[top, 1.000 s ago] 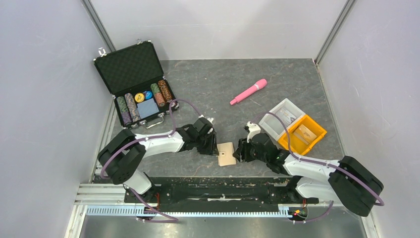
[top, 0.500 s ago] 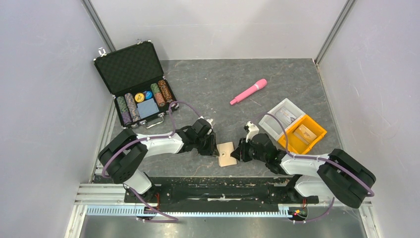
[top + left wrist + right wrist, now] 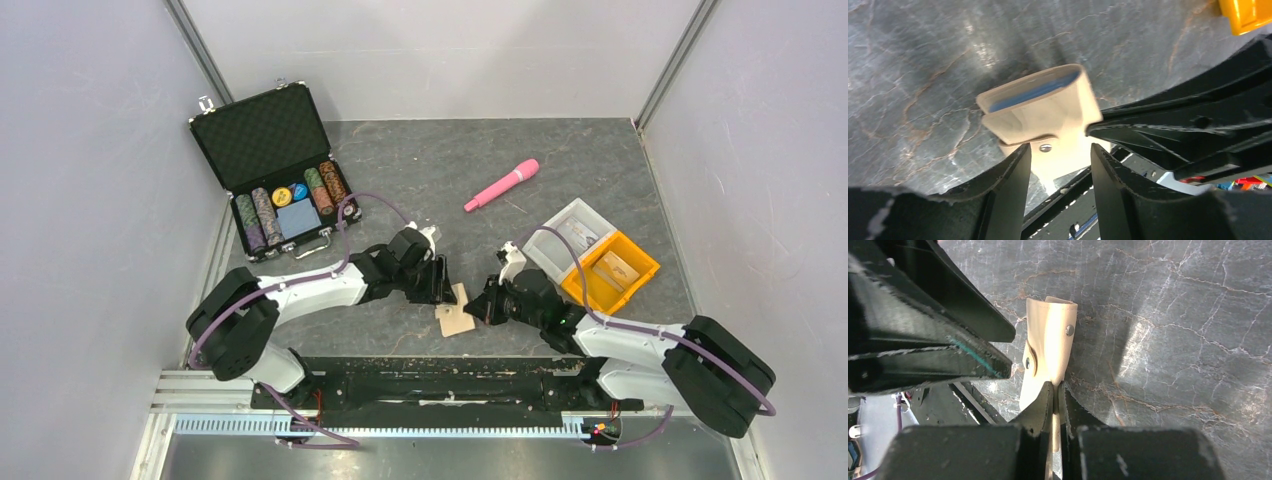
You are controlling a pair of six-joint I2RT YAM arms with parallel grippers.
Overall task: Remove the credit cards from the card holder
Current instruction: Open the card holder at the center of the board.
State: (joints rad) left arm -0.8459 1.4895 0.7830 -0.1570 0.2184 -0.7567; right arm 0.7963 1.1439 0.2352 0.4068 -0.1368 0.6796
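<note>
Right gripper pinches card holder flap, likely bracing it open; left gripper straddles snap end (jaws apart, clamping unclear).

Top view high, looking down on whole table. Wrist views close, facing each other, sharing card holder.

Bright even light, blurred wrist foregrounds

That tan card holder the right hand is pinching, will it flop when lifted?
Probably floppy: the card holder curls past where the right hand pinches its edge. Likely light: that thin pinch seems to hold it tilted. Its mouth gapes on a blue card, so it may splay.
</note>
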